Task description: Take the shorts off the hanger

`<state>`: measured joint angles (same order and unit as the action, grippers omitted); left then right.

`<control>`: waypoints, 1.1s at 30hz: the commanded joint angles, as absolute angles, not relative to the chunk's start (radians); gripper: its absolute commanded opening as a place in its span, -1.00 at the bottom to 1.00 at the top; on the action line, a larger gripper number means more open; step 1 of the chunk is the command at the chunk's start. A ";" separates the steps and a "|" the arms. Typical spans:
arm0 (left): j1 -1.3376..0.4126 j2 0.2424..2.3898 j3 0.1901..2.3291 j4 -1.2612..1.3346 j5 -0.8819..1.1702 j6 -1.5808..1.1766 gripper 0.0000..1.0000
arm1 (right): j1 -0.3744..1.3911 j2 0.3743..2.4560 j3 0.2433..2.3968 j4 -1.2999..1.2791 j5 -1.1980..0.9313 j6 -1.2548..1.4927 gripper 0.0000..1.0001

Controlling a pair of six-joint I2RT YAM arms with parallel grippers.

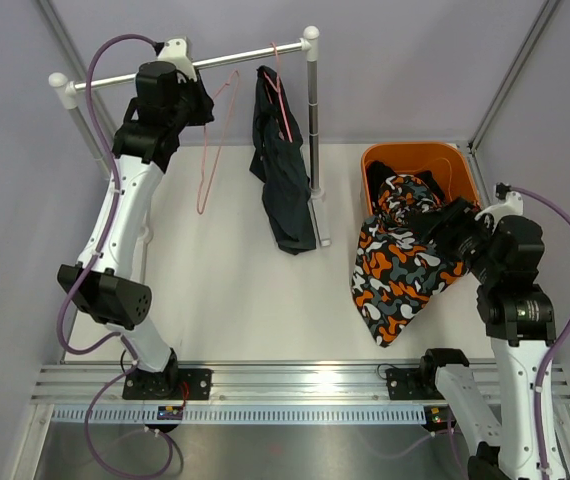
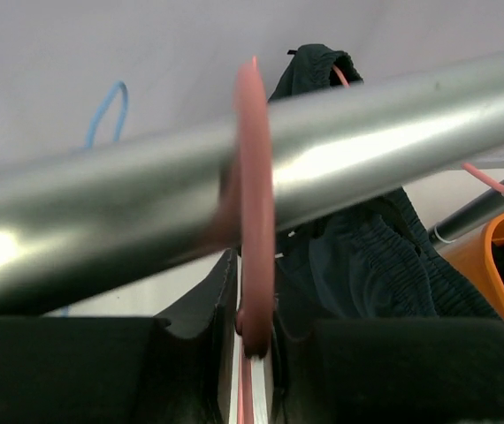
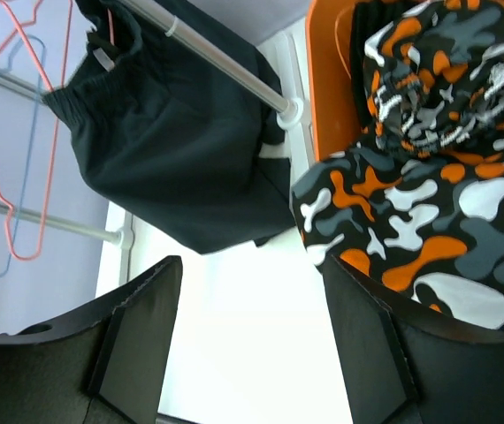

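Work surface: white table [image 1: 225,300], enclosed by pale lavender walls [image 1: 395,70]; a metal rail [image 1: 235,58] on white posts spans the far side; an orange basket [image 1: 415,150] stands at the far right.

Left gripper [image 2: 254,309]: raised to the rail; jaws nearly together, with the pink hanger hook [image 2: 254,177] between the fingers [image 2: 194,340]; whether the pads pinch the wire or merely bracket it cannot be told.

Right gripper [image 3: 252,265]: jaws spread wide, holding nothing; bare table shows between them; it sits just beside the camouflage shorts [image 1: 400,270].

Task items: the camouflage shorts drape from the basket over its near rim onto the table; the black shorts [image 1: 283,170] hang from a second pink hanger [image 1: 283,100] on the rail.
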<state>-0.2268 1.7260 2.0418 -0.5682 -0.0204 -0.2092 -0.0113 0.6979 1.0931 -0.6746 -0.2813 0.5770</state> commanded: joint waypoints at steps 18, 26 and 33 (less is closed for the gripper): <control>-0.219 1.557 1.904 -0.497 0.087 -0.252 -0.02 | 0.038 0.529 0.877 -0.857 -0.224 0.615 0.57; -0.219 1.503 1.852 -0.488 0.084 -0.236 0.11 | 0.037 0.422 0.792 -0.948 -0.150 0.715 0.84; -0.219 1.471 1.822 -0.480 0.094 -0.244 0.14 | 0.037 0.333 0.746 -1.008 -0.023 0.816 0.99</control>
